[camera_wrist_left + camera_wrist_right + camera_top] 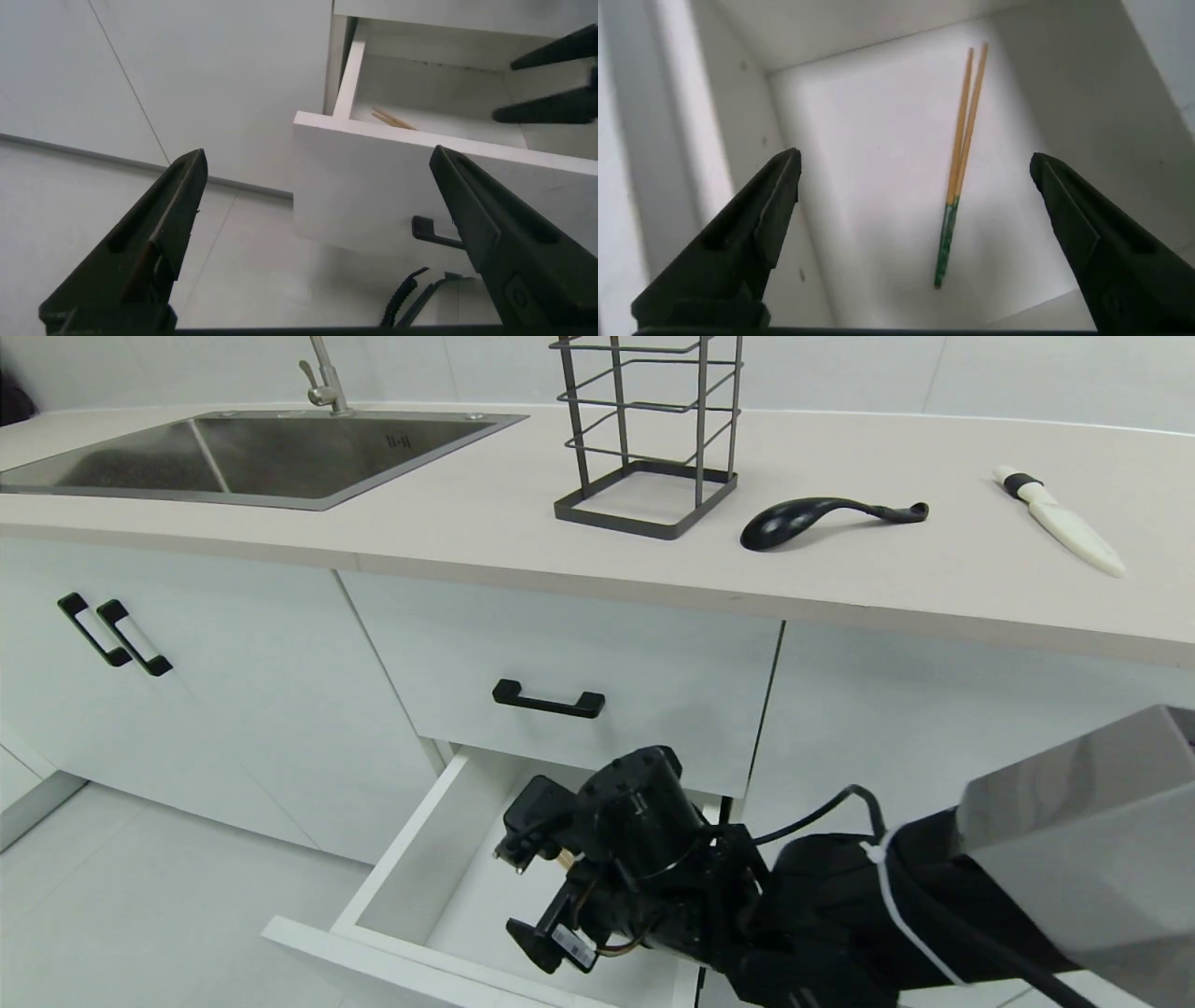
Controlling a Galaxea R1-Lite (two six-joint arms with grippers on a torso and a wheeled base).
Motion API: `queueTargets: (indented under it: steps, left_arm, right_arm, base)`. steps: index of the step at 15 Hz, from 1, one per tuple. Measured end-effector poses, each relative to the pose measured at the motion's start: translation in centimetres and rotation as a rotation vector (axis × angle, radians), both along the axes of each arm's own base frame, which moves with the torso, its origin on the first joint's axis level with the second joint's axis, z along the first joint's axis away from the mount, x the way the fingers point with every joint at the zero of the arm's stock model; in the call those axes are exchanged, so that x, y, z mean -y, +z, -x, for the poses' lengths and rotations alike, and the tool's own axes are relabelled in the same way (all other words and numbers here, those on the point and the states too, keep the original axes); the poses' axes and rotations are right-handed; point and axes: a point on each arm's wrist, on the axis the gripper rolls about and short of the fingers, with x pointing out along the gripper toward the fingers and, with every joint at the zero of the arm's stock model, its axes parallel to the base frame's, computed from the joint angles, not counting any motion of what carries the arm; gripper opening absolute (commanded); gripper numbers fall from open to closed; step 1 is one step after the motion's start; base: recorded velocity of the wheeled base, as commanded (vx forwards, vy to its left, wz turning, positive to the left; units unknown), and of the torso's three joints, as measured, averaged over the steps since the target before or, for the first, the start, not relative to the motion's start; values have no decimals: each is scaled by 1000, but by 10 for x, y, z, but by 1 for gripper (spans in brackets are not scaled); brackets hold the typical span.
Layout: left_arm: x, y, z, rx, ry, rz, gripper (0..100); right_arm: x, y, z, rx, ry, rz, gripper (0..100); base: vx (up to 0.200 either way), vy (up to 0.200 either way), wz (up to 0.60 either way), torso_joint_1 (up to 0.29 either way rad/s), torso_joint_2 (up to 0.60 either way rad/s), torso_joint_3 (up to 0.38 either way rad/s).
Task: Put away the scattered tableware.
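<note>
A pair of wooden chopsticks [962, 168] with green ends lies flat on the floor of the open white drawer [397, 859]. My right gripper [523, 896] hangs open just above that drawer, empty, with the chopsticks below the gap between its fingers [913, 161]. On the counter lie a black spoon [794, 521] and a white knife [1064, 523] with a black band. My left gripper [318, 154] is open and empty, low in front of the drawer front [374, 177]; the chopsticks [394, 119] show inside.
A dark wire rack [644, 439] stands on the counter beside the spoon. The steel sink [252, 448] with its tap is at the far left. A shut drawer with a black handle [548, 700] sits above the open one. Grey floor lies below.
</note>
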Motion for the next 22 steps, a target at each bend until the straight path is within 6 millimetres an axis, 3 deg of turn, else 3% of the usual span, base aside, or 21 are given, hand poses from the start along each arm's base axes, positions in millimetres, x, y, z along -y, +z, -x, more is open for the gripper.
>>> queueTargets:
  steps: [3, 10, 16, 22]
  left_arm:
    - [0, 0, 0, 0, 0, 0, 100]
    - [0, 0, 0, 0, 0, 0, 100]
    - [0, 0, 0, 0, 0, 0, 100]
    - [0, 0, 0, 0, -1, 0, 100]
  right_arm:
    - [33, 16, 12, 74, 110, -54, 100]
    - [99, 21, 44, 8, 188, -157, 100]
    - [118, 29, 48, -16, 172, -198, 100]
    - [130, 11, 56, -78, 123, -148, 100]
  base:
    - [0, 0, 0, 0, 0, 0]
    - [0, 0, 0, 0, 0, 0]
    - [0, 0, 0, 0, 0, 0]
    - [0, 0, 0, 0, 0, 0]
